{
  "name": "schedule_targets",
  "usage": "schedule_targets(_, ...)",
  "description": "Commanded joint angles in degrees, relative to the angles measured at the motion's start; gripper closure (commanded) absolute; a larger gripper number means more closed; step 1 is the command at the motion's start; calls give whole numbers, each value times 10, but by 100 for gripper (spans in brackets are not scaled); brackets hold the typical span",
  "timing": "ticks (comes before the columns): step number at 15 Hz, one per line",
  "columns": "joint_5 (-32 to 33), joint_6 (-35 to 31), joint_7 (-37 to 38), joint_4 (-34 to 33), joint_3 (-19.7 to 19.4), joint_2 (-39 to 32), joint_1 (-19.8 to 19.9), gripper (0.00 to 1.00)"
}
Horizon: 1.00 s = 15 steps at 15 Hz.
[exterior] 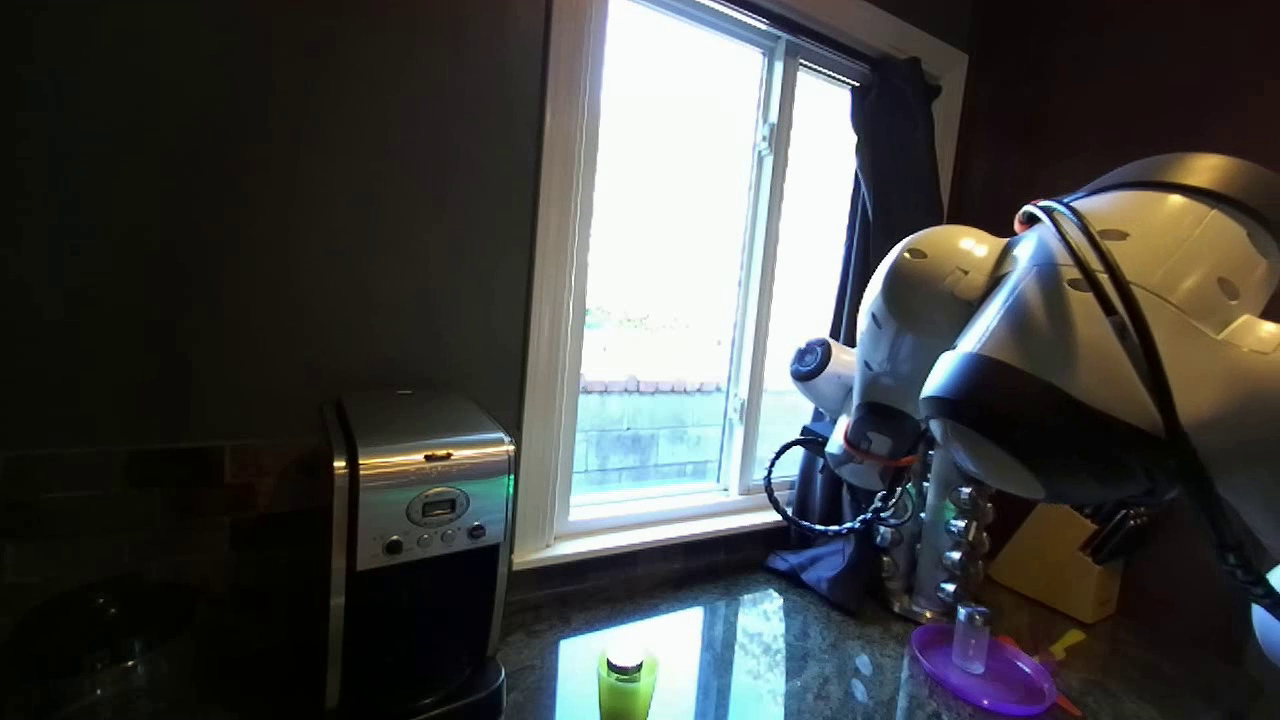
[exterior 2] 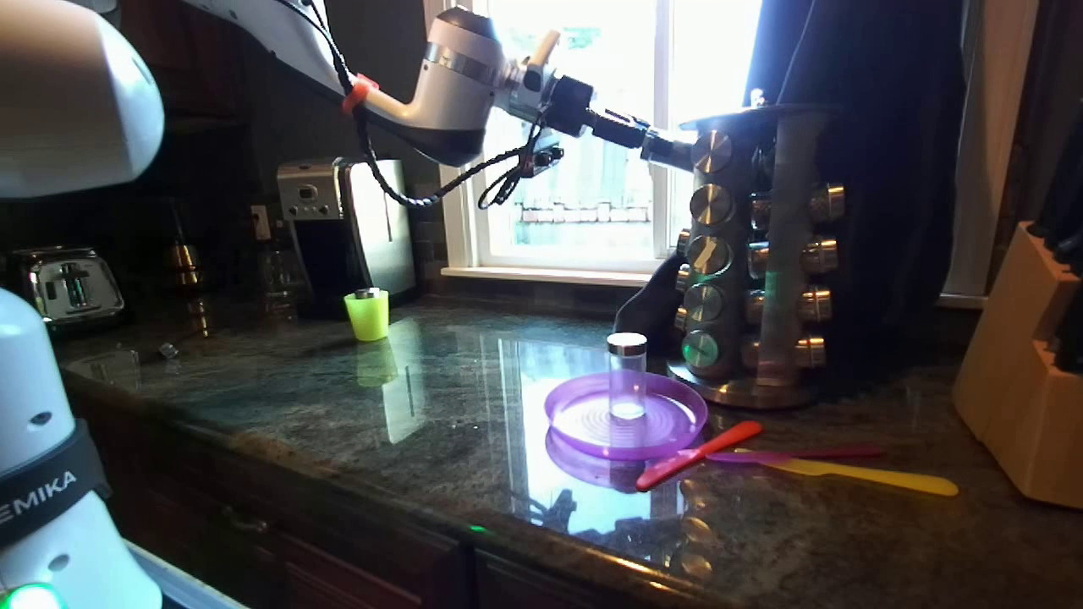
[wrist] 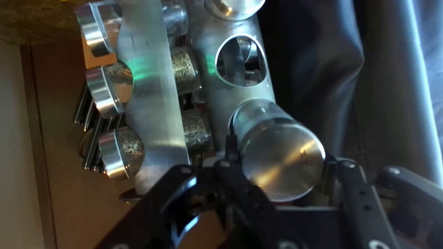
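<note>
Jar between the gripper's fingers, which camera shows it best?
The wrist view: the jar faces the camera, its metal lid and some glass visible. Neither exterior view lets me make it out, though in an exterior view the gripper shows at the spice rack.

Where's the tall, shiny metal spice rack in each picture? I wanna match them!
In an exterior view: the tall, shiny metal spice rack, lower right, partly hidden by the white robot arm.
In an exterior view: the rack stands upright, right of centre.
Wrist view: the rack slants down from the top edge, left and middle.
Shared landmark: the dark cloth curtain, near the rack in all three.
</note>
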<state>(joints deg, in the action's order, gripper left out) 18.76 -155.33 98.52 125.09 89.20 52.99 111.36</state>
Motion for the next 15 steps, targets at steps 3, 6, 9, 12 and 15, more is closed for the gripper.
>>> schedule_targets(3,-73,-23,-40,-8,6,45,24,76)
schedule_targets(6,-102,4,-51,-10,4,56,18,76)
schedule_targets(9,-130,47,-50,-19,2,70,13,76)
schedule_targets(12,-146,82,-50,-33,3,75,14,76)
schedule_targets(15,-153,83,-53,-38,6,80,18,76)
